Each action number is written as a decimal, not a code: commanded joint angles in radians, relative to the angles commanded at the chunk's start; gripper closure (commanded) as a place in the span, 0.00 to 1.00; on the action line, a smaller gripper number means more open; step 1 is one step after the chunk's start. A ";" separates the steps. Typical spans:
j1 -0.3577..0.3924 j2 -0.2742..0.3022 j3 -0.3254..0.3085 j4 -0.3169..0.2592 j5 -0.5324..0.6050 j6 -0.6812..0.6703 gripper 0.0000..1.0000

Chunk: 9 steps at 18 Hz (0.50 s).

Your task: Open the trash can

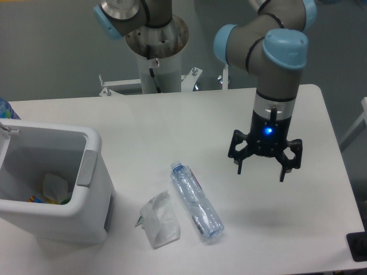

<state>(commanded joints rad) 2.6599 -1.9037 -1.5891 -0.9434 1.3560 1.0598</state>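
On the right half of the tabletop (172, 126), the pincer (261, 169) hangs above the bare surface with its fingers spread apart and nothing between them, well away from the trash can (54, 189). That bin stands at the left edge, nearer the front. Its mouth shows wide open to the camera: the inside walls and some rubbish at the bottom are in plain sight, and no lid covers them. Where the lid has gone cannot be told from this view. The grey tab (86, 167) sits on the rim of the bin's right side. A clear bottle (196, 200) lies on its side between bin and pincer, and a crumpled plastic bag (159, 220) rests just left of it, close to the bin's front corner.

Judging from the uncovered mouth, the opening looks done, so the sound course is to keep the arm high and clear. Should the tab need another press, the approach ought to come from above the rim, passing over the bottle and bag rather than sweeping through them, with a straight downward push on the tab alone.
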 joint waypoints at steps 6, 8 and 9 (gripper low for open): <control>-0.009 -0.006 -0.005 -0.008 0.064 0.031 0.00; -0.029 -0.006 0.000 -0.015 0.089 0.075 0.00; -0.031 -0.006 0.000 -0.017 0.100 0.092 0.00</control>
<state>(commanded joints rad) 2.6293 -1.9098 -1.5892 -0.9603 1.4556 1.1518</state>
